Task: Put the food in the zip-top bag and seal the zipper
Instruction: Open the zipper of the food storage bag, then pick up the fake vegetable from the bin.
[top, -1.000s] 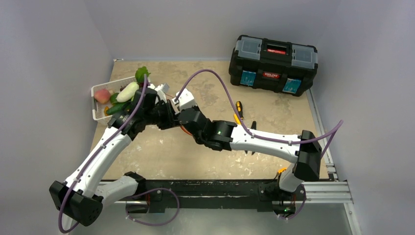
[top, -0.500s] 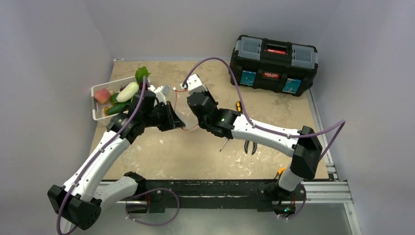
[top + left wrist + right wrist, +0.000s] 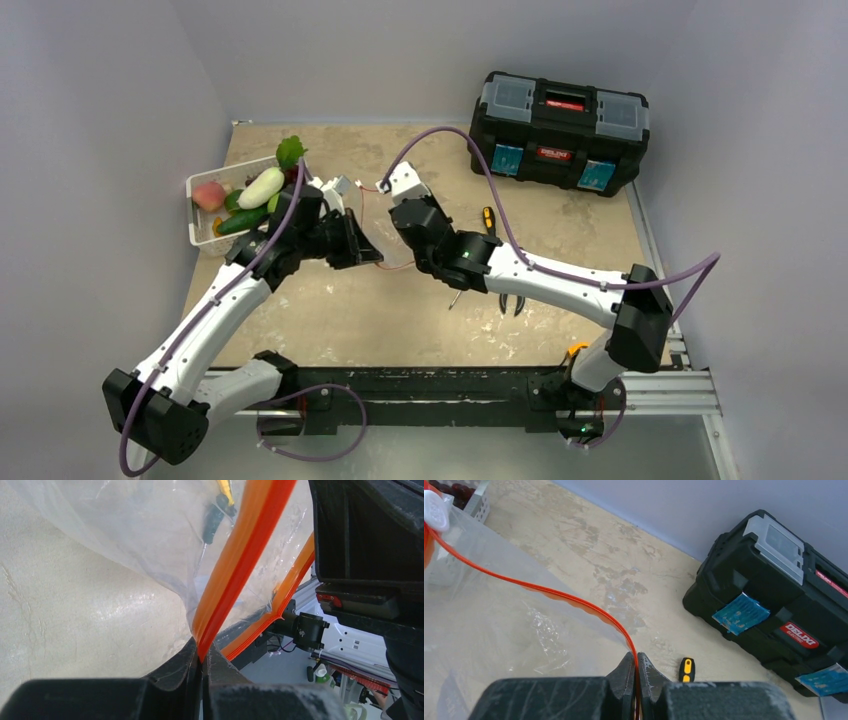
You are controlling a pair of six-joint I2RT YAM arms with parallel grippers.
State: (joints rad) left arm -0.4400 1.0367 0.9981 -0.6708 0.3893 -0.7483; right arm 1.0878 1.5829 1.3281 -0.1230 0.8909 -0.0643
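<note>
The clear zip-top bag (image 3: 499,630) hangs in the air between my two grippers, over the table's left middle. Its orange-red zipper (image 3: 240,555) runs up out of my left gripper (image 3: 202,655), which is shut on the strip. My right gripper (image 3: 636,660) is shut on the zipper (image 3: 574,597) at another spot. From above, the left gripper (image 3: 372,255) sits nearer and the right gripper (image 3: 385,188) farther back. The food lies in a white basket (image 3: 200,235): peach (image 3: 208,194), pale cucumber (image 3: 260,187), dark green cucumber (image 3: 240,220), leafy green (image 3: 290,152). Nothing shows inside the bag.
A black toolbox (image 3: 560,130) stands at the back right. A yellow-and-black screwdriver (image 3: 488,218) lies beside the right arm. Pliers (image 3: 510,300) and another screwdriver (image 3: 455,297) lie below that arm. Grey walls close in the table on three sides.
My right gripper has pulled away from the left one, toward the back, with the zipper strip in it. The left gripper has closed on the strip and stayed nearly in place.
</note>
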